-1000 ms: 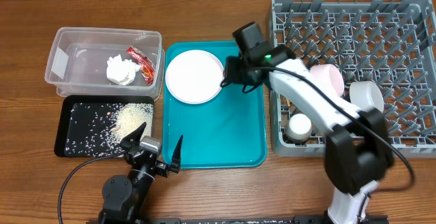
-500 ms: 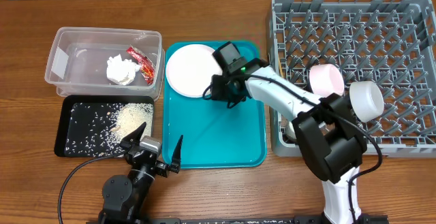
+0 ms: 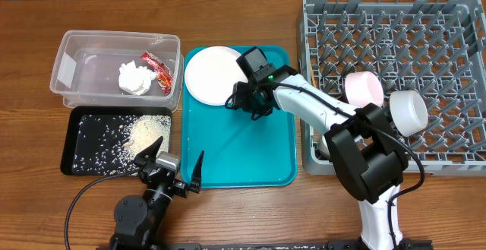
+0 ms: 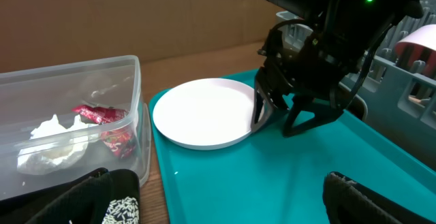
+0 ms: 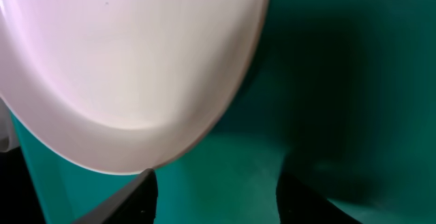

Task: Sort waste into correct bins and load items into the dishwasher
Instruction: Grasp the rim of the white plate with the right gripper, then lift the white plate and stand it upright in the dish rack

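Observation:
The large white plate (image 3: pixel 213 79) lies at the back left of a teal tray (image 3: pixel 250 151); it also shows in the left wrist view (image 4: pixel 204 112) and the right wrist view (image 5: pixel 129 67). My right gripper (image 3: pixel 244 104) is open and low over the tray, at the plate's near right rim (image 5: pixel 218 197), with one finger next to the rim. My left gripper (image 3: pixel 171 166) is open and empty near the table's front edge. The clear tub (image 3: pixel 64 68) holds the white napkin (image 3: pixel 134 77) and the red wrapper (image 3: pixel 158 69). Rice (image 3: pixel 144 132) lies in the black tray (image 3: pixel 91 162). The chopsticks are partly in view at the left side of the dish rack.
The grey dish rack (image 3: pixel 425 37) stands at the right and holds the pink bowl (image 3: pixel 363 89), the white bowl (image 3: pixel 408 112) and the tiny white cup (image 3: pixel 332 140). The right arm stretches from the rack's front left across the tray.
The right gripper has moved left and toward the front, from the plate's right side down to its near right rim, then held almost still. The left arm has not moved.

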You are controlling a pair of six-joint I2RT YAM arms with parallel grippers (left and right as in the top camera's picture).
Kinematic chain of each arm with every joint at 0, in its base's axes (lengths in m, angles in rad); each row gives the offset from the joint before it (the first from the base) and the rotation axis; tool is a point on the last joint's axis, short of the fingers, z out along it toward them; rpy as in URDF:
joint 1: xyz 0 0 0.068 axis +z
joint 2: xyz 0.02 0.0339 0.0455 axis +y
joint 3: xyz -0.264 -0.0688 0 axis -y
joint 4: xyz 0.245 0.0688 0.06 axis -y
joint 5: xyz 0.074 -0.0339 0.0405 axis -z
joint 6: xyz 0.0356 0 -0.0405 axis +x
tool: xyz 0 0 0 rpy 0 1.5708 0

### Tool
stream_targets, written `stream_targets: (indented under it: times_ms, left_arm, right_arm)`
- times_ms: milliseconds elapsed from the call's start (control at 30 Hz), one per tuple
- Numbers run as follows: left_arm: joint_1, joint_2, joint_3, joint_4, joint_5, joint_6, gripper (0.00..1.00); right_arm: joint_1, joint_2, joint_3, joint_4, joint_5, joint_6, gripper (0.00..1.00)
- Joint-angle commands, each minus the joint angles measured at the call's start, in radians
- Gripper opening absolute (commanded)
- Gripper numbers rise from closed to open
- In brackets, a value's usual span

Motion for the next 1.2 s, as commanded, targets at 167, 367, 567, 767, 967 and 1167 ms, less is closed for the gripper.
stream_targets:
  times_ms: [167, 367, 567, 767, 967, 1167]
  left_arm:
    - [0.005, -0.010, -0.004, 0.000, 0.011, 0.008, 1.00]
    - [0.005, -0.010, -0.004, 0.000, 0.011, 0.008, 1.00]
    - [0.005, -0.010, -0.004, 0.000, 0.011, 0.008, 1.00]
    - [0.005, -0.010, -0.004, 0.000, 0.011, 0.008, 1.00]
    - [0.005, -0.010, -0.004, 0.000, 0.011, 0.008, 1.00]
    - [0.005, -0.010, -0.004, 0.000, 0.011, 0.008, 1.00]
  right_arm:
    - [-0.023, -0.018, -0.002, 0.087, -0.040, 0.044, 0.61]
    - [-0.043, 0.002, -0.004, 0.088, 0.112, 0.172, 0.43]
    - [-0.041, 0.035, -0.004, 0.033, 0.112, 0.163, 0.24]
    - [-0.041, 0.028, 0.000, -0.010, 0.100, 0.110, 0.08]
    - [-0.035, -0.080, 0.004, -0.103, 0.119, -0.010, 0.04]
    - [-0.038, -0.380, 0.004, -0.183, 0.314, -0.044, 0.04]
